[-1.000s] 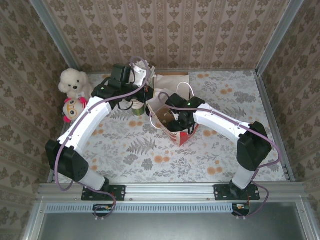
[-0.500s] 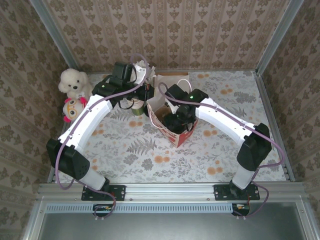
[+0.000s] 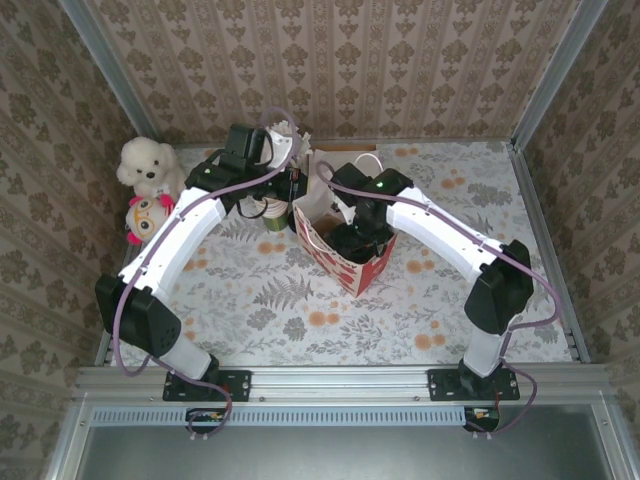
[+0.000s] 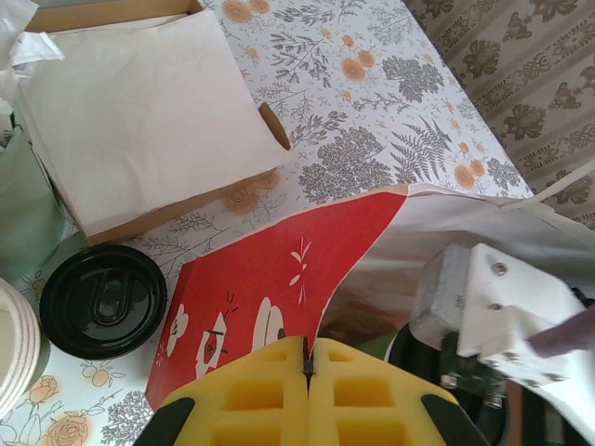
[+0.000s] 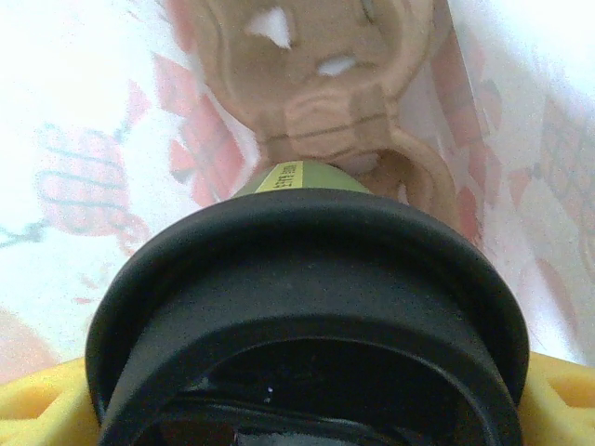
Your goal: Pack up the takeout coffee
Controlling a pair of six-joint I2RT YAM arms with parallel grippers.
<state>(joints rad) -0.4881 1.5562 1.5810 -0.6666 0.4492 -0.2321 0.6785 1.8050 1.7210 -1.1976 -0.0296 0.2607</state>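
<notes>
Sitting within right claw [image 5: 297, 404]: takeout coffee [image 5: 307, 269]

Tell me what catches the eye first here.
The red bag at mid-table stands out first. The right gripper is down inside it, closed on a green cup with a black lid, while the left gripper pinches the bag's rim. A white plush dog sits in the far left corner.
</notes>
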